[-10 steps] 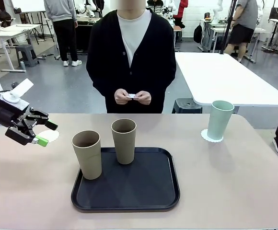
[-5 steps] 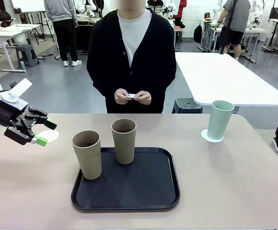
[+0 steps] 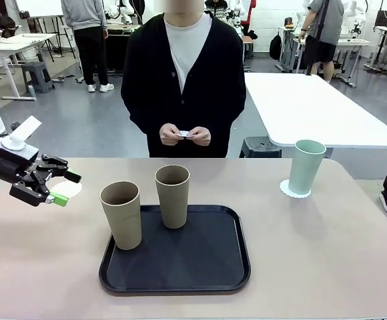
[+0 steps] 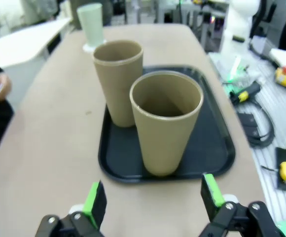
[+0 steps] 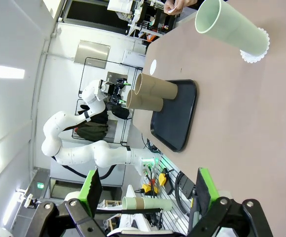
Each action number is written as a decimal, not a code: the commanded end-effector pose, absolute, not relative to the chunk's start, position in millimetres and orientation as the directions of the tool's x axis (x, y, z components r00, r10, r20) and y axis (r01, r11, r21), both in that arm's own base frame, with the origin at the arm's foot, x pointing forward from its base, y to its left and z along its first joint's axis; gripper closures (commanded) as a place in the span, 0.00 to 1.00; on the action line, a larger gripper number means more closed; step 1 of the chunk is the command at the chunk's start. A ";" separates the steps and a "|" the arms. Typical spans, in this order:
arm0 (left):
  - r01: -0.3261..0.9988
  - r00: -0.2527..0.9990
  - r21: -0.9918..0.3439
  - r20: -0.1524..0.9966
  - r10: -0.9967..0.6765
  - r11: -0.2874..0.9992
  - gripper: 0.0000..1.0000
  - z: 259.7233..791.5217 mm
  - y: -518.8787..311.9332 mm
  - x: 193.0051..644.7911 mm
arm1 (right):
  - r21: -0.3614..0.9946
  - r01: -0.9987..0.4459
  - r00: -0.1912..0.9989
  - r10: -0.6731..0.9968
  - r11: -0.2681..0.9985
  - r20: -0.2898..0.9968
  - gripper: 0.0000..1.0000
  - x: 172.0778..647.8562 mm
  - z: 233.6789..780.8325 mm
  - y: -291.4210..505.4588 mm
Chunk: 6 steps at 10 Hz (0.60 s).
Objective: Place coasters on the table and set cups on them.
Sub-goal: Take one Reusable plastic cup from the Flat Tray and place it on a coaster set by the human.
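Two beige-brown cups (image 3: 121, 215) (image 3: 172, 197) stand on a black tray (image 3: 200, 267), seen close in the left wrist view (image 4: 166, 123) (image 4: 117, 81). The mint green cup (image 3: 307, 167) stands on a scalloped white coaster (image 3: 292, 191) on the table (image 3: 327, 253) at the far right. A second coaster (image 3: 73, 190) lies flat at the far left. My left gripper (image 3: 65, 187) hovers open well above the table near it, holding nothing; its jaws (image 4: 152, 200) face the tray. My right gripper (image 5: 148, 190) is open and empty, far from the mint cup (image 5: 229, 29).
A person stands at the far edge, both hands (image 3: 185, 134) holding a small white thing at waist height. The tray (image 4: 217, 148) takes up the middle of the table. White tables (image 3: 313, 107) and other people stand behind.
My left gripper has drawn back slightly to the left and dipped a little, staying open near the left coaster. The cups, tray and right gripper have not moved.
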<state>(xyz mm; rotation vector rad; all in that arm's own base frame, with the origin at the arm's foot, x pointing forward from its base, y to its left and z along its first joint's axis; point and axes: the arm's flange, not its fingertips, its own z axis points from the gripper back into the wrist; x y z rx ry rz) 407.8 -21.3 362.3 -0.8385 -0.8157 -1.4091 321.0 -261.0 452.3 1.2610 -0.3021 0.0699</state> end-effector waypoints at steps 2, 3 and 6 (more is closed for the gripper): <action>0.990 -0.058 0.022 0.964 -0.260 -0.138 0.00 333.6 -12.8 426.8 | 0.931 -0.202 0.959 -0.130 0.306 0.251 0.00 324.0 454.0 -260.7; 0.990 -0.046 0.009 0.965 -0.260 -0.142 0.00 322.3 -13.6 424.7 | 0.931 -0.202 0.959 -0.130 0.306 0.251 0.00 324.0 454.0 -260.7; 0.984 -0.089 0.051 0.969 -0.229 -0.169 0.00 300.4 -24.9 426.7 | 0.931 -0.202 0.959 -0.130 0.306 0.251 0.00 324.0 454.0 -260.7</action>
